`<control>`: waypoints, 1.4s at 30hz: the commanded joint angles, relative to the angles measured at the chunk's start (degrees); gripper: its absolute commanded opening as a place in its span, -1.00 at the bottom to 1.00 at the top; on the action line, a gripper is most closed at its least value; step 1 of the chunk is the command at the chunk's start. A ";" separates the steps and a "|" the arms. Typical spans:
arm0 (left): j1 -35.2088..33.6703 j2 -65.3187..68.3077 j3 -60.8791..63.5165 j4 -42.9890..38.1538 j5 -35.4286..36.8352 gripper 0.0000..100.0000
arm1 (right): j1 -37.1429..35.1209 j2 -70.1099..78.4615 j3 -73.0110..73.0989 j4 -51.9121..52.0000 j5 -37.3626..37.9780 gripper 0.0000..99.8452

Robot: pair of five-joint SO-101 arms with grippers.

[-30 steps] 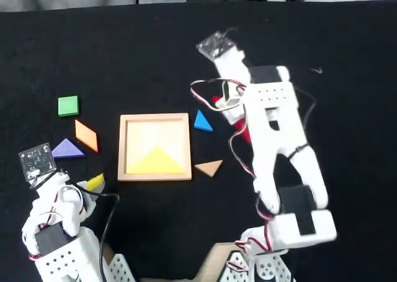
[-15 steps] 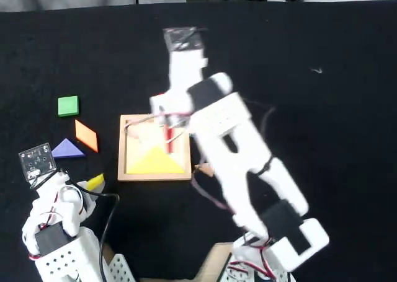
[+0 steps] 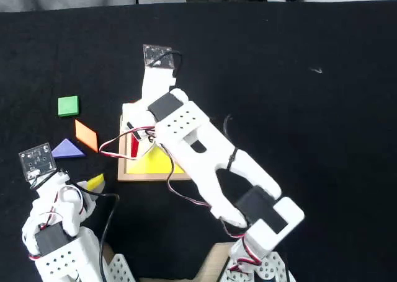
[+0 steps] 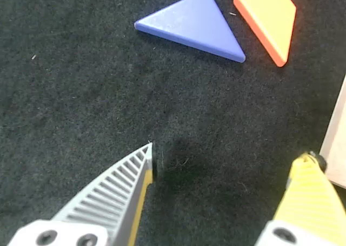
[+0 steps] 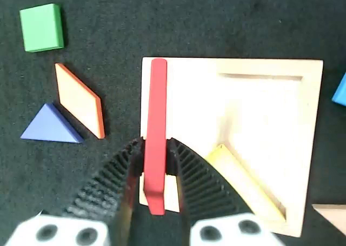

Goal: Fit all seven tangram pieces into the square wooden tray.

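- Red triangle [image 5: 158, 94]: the right gripper [image 5: 155, 143] is clamped on it, fingers pressed against its two flat faces so that the piece stands on edge. In the high view it sits left of centre in the frame, over the left side of the square wooden tray [image 3: 149, 177].
- Its long axis runs parallel to the tray's left rim. It looks to lie just inside that rim, over the left part of the recess, though how high it hangs cannot be told.
- The next move turns on this: most of the open recess lies to the right of the piece in the high view. By my reading, the piece has to tip flat before it can seat.
- Inside the tray lies one yellow triangle [image 3: 155, 164]. It fills the lower part of the recess, and pale bare wood shows above it.
- Lying loose on the black cloth at the left of the high view are a green square [image 3: 68, 105], an orange parallelogram [image 3: 86, 135] and a purple triangle [image 3: 67, 149]. The last two nearly touch.
- On the tray's opposite side are a blue piece [image 5: 340, 92] and a tan triangle [image 5: 332, 216].
- The left gripper [image 4: 230, 151] hangs at the lower left of the high view with its jaws spread wide and nothing between them. It is the arm nearer the purple triangle and the parallelogram.
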 commanded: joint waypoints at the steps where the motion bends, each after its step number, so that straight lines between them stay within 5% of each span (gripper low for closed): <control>1: -0.57 -0.44 1.10 0.44 -0.35 -0.23 | -1.76 1.27 -2.59 -1.23 -0.97 -0.98; 42: -0.57 -0.44 1.19 0.44 -0.35 -0.23 | -4.13 19.91 -16.66 -0.97 -0.97 -0.98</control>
